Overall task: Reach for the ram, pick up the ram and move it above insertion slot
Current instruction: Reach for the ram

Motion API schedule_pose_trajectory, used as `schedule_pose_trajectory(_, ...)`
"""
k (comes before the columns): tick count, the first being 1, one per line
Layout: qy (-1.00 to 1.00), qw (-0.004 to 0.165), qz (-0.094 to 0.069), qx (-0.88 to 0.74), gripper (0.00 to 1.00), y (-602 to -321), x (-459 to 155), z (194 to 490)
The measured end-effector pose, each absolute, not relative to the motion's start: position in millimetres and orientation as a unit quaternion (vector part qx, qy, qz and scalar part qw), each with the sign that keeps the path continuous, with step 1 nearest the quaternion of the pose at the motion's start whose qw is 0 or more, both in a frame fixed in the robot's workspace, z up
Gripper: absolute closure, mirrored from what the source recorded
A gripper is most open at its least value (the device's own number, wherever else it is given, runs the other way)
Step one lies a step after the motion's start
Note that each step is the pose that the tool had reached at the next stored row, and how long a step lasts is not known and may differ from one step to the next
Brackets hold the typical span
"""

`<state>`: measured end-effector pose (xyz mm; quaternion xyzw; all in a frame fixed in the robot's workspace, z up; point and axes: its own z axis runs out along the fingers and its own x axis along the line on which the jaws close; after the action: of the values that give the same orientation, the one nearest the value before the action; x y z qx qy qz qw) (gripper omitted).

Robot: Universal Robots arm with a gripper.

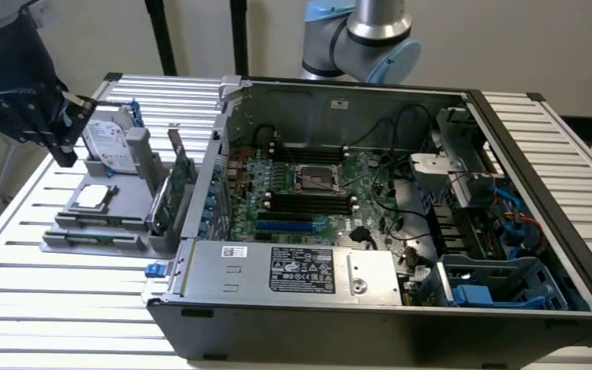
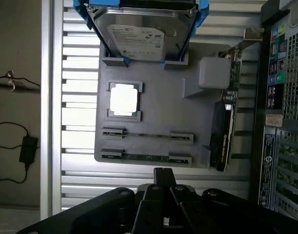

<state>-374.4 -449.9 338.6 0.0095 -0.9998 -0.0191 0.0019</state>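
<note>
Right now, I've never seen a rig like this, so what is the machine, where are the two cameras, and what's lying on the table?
It is one robot arm with a gripper. One picture comes from a camera off the arm, the other from a camera on its wrist, looking down past the gripper, which is shut and holds nothing. On the slatted table stand an open computer case and a grey holder tray with a hard drive, a processor chip, an expansion card and the ram, a thin stick.
</note>
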Motion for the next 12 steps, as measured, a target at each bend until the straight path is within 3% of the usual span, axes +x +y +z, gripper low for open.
schedule_pose_trajectory(12, -1.0, 0.002, -0.019, 0.01, 0.89, -461.1, -372.7, 331.9)
